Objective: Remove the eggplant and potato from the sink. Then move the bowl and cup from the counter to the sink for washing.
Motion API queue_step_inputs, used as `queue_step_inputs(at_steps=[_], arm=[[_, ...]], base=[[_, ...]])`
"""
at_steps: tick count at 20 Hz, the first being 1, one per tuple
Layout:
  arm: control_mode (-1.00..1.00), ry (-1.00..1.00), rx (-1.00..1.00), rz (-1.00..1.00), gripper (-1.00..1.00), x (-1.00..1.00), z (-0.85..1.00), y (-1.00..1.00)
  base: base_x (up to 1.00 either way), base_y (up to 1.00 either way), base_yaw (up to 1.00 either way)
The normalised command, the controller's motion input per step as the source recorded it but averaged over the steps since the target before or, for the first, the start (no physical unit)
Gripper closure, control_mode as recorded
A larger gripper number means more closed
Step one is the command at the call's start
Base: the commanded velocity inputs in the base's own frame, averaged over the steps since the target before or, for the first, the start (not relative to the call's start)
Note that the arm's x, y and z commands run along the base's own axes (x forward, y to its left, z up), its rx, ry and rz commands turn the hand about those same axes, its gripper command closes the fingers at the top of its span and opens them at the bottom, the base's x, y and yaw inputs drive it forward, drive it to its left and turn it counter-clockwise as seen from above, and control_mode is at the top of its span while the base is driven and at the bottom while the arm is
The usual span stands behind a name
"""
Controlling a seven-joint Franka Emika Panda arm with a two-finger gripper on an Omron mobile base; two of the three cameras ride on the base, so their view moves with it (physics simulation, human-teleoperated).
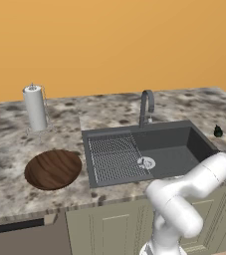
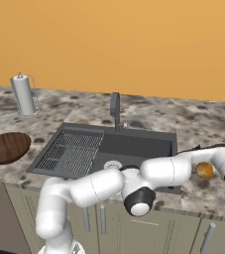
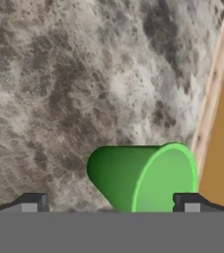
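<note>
A simulated kitchen with a speckled counter (image 1: 15, 144) and one dark grey sink (image 1: 169, 149), its basin holding no vegetables. One eggplant (image 1: 217, 131) and one potato (image 2: 204, 170) rest on the counter right of the sink. One wooden bowl (image 1: 53, 169) sits on the counter to its left, near one paper towel roll (image 1: 35, 107). One green cup (image 3: 143, 178) stands upright between the fingertips (image 3: 32, 202) of the gripper (image 3: 111, 203), which is spread wide and grasps nothing.
</note>
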Motion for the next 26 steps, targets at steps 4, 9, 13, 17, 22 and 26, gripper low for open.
queue_step_inputs(at_steps=[4, 9, 13, 17, 22, 26], arm=[[-1.0, 0.06, 0.14, 0.1, -1.0, 0.13, 0.35, -0.19], [-1.0, 0.18, 0.15, 0.06, -1.0, 0.12, 0.37, -0.17], [-1.0, 0.21, 0.17, 0.02, -1.0, 0.13, 0.42, -0.15], [-1.0, 0.17, 0.19, 0.02, -1.0, 0.15, 0.47, -0.16], [-1.0, 0.16, 0.22, 0.03, 1.0, 0.15, 0.5, -0.18], [-1.0, 0.12, 0.24, 0.01, 1.0, 0.12, 0.52, -0.19]], base=[[0.0, 0.0, 0.0], [0.0, 0.0, 0.0], [0.0, 0.0, 0.0], [0.0, 0.0, 0.0], [0.0, 0.0, 0.0], [0.0, 0.0, 0.0]])
